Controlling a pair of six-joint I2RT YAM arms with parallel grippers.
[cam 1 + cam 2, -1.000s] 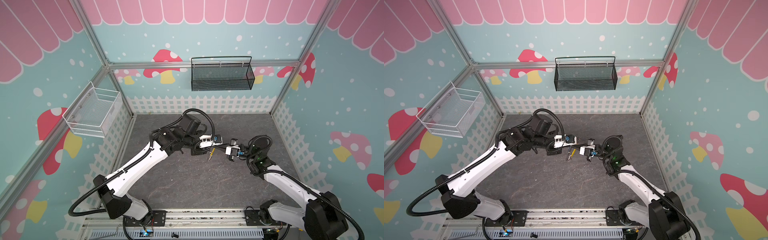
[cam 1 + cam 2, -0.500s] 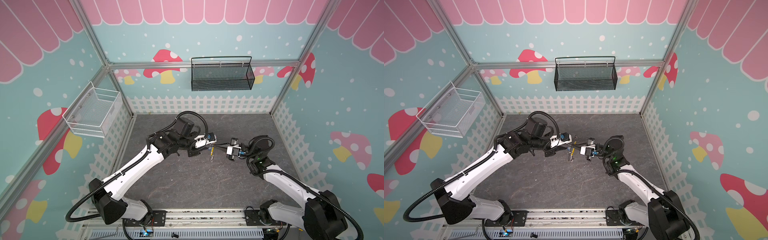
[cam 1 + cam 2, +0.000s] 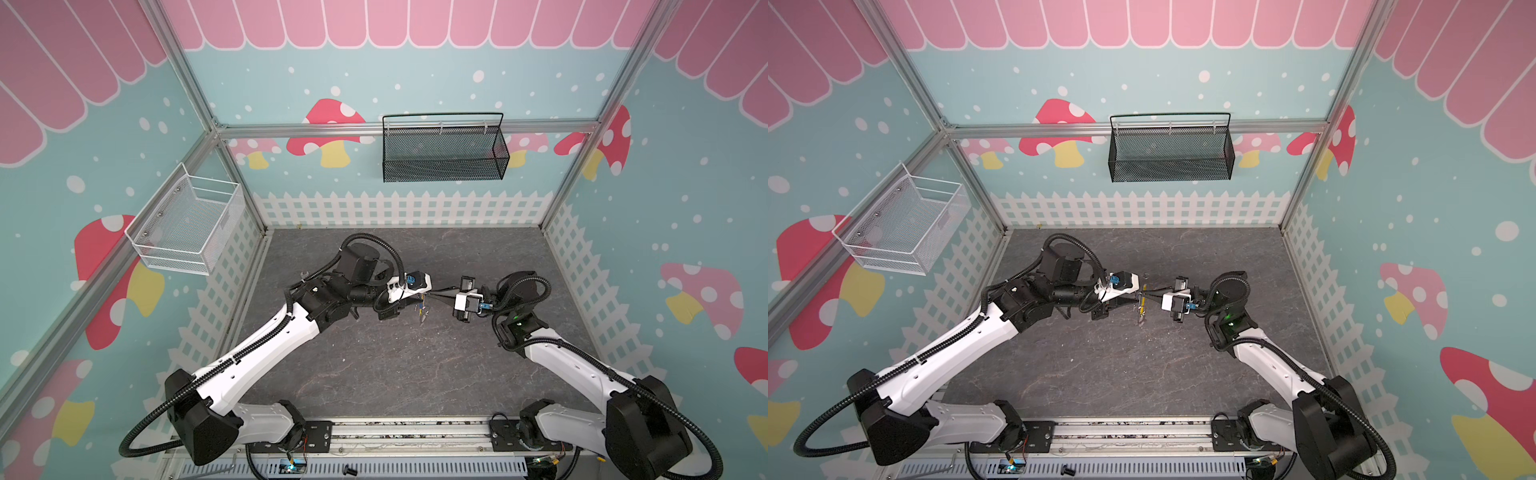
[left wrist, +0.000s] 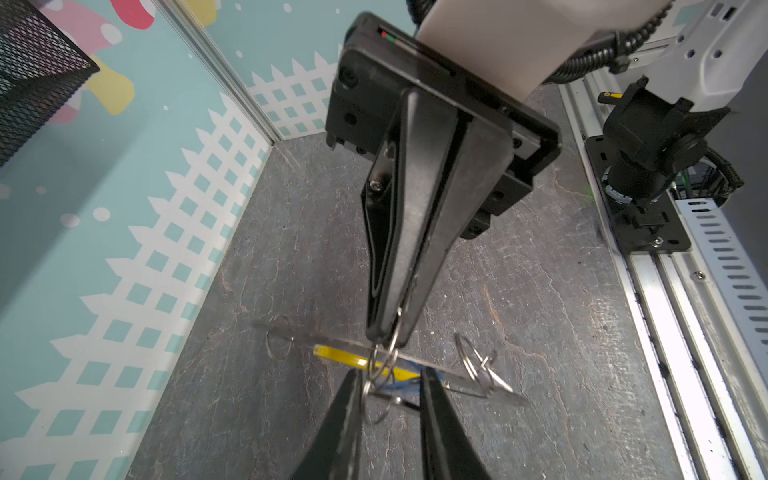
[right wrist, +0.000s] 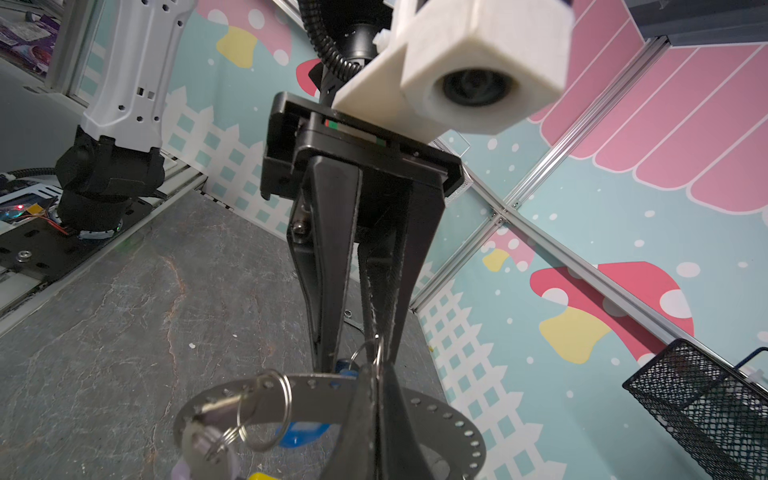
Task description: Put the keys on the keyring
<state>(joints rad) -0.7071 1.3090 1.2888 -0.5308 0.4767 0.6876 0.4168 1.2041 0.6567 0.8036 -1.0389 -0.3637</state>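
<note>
Metal keyring [image 5: 432,409] clamped in my shut right gripper [image 5: 375,374], raised over the middle of the surface [image 3: 395,365] so keys dangle clear. Lilac-tagged key [image 5: 203,438] looks threaded on. Left gripper [image 4: 390,386] part open, straddling the blue-tagged key [image 5: 301,432] and its small ring; contact unclear.

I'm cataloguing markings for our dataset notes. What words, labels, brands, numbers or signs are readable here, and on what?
No text is readable in any view.
Blue tag: face shows no legible print.
Lilac tag: mostly cut off, cannot tell.
Keyring, black basket, white basket: no lettering seen.
</note>
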